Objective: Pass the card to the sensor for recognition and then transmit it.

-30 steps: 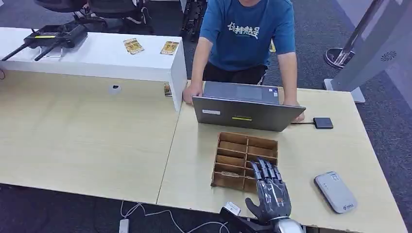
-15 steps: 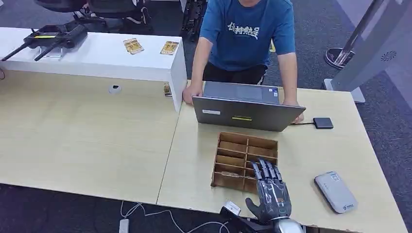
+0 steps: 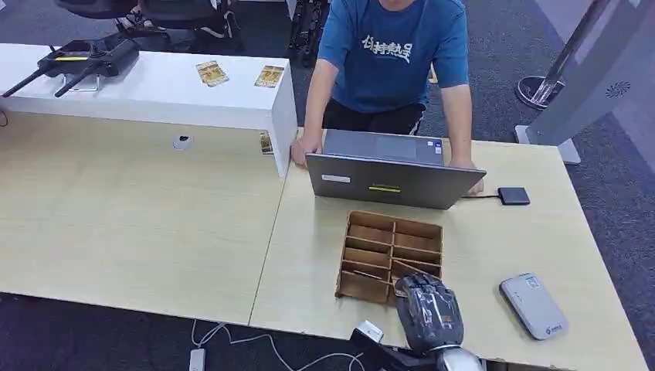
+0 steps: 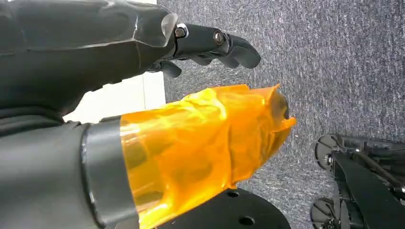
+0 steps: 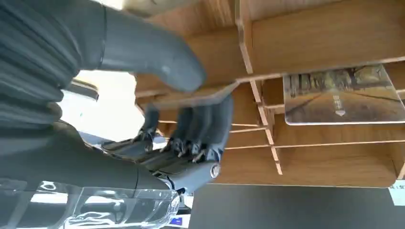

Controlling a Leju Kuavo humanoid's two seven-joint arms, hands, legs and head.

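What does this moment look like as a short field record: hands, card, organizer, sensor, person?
right hand: fingers curled over the near edge of the wooden organizer, thumb on a divider; hold on a card unclear
left hand: hanging over grey carpet, holding nothing
card: lying in an organizer slot, apart from the fingers
sensor: grey device on the table, right of the organizer
person: behind the open laptop, hands at its sides

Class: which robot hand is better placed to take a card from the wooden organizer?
Right: the right robot hand curls at the wooden organizer near a card; the left robot hand hangs over carpet.
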